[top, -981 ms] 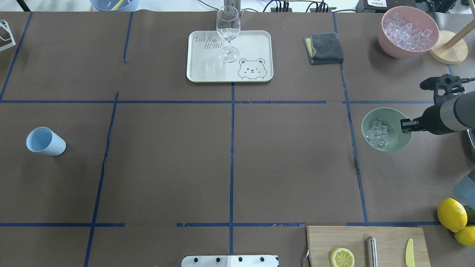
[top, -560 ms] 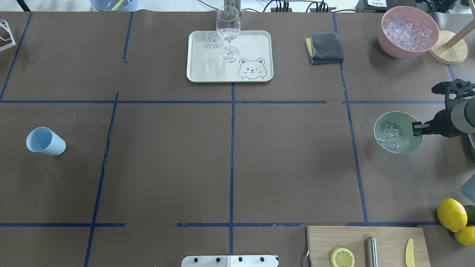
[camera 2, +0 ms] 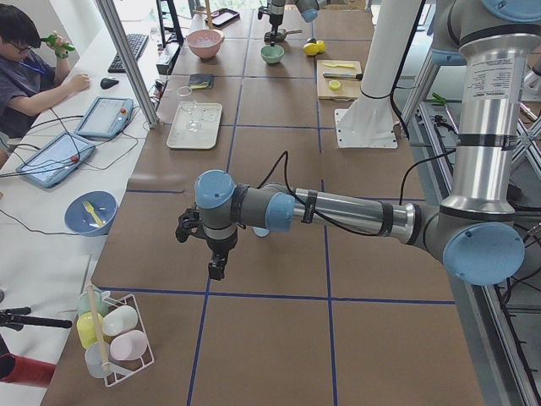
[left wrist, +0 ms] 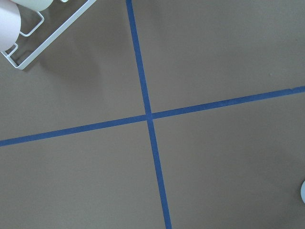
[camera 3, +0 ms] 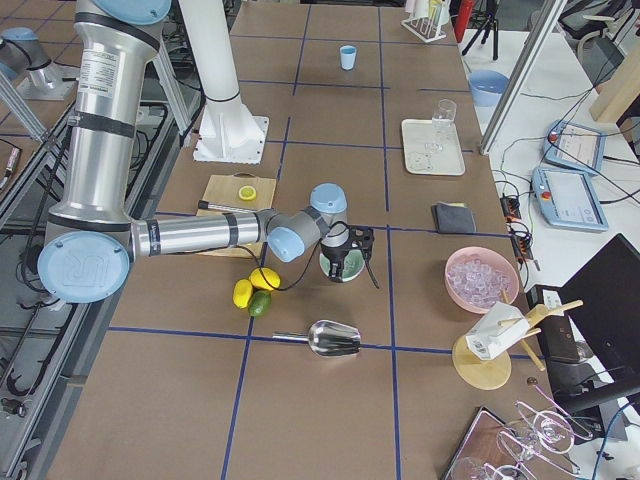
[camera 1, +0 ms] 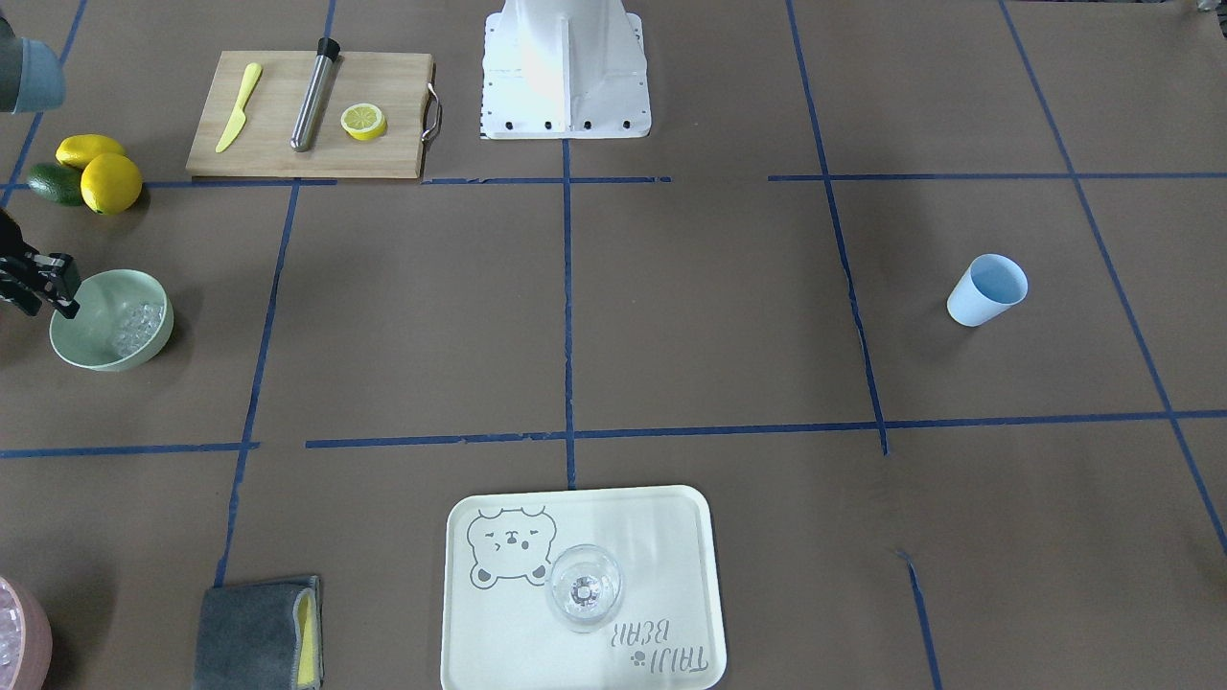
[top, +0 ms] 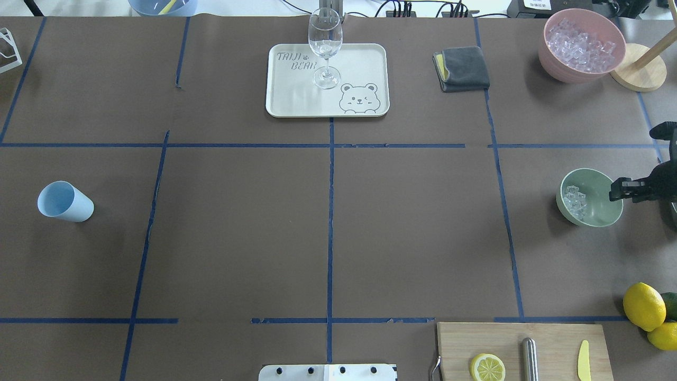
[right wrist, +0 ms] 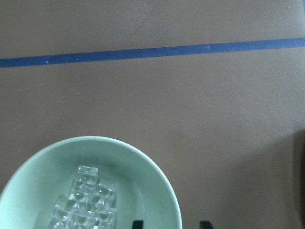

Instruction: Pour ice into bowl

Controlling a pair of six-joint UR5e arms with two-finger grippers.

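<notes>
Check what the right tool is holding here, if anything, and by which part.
The right tool is letting go of the bowl's rim, one finger inside and one outside; the ice lies loose within.

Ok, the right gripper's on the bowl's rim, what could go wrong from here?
1. The right gripper is letting go of the bowl's rim, and the ice sits piled on the opposite side, so the bowl might tip or slip.
2. The lemons and scoop lie close by; a low sweep could knock them.
</notes>
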